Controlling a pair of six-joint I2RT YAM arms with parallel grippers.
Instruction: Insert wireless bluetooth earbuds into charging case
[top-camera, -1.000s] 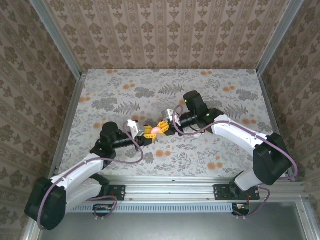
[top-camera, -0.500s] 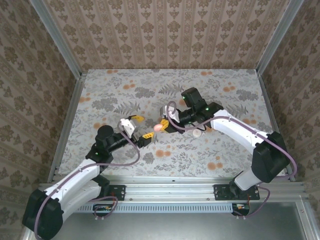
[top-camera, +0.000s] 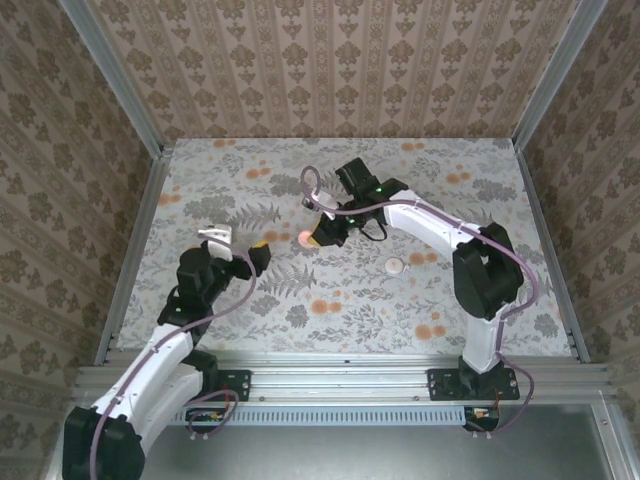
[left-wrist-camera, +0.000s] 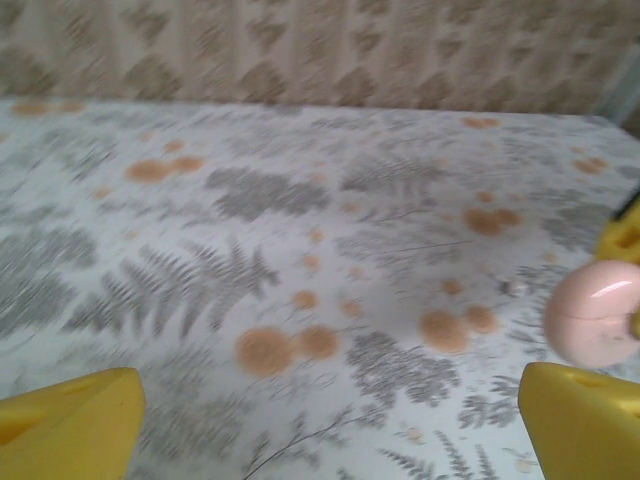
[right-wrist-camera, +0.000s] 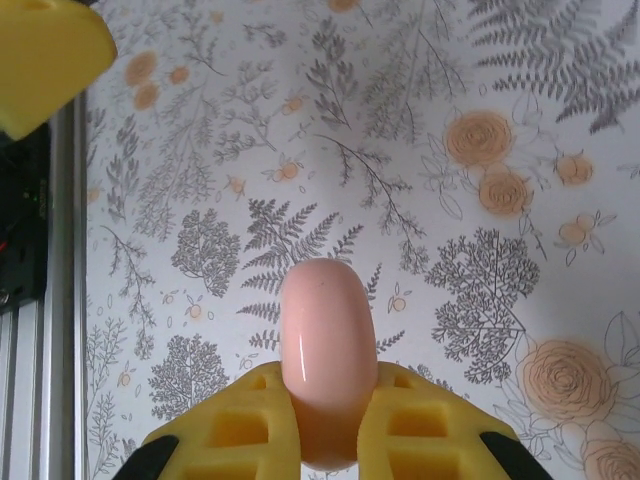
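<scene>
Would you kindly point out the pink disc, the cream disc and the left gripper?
pink disc (right-wrist-camera: 328, 360), right wrist view, its glossy middle.
cream disc (top-camera: 396, 266), top view, its centre.
left gripper (left-wrist-camera: 330, 410), left wrist view, midway between its yellow fingertips.

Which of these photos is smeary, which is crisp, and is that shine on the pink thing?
Left wrist view: soft and smeared throughout, the pink disc at its right edge hazy. Right wrist view: crisp, with a thin glare streak down the disc in the right claw. Top view: even light, faint shadows.
</scene>
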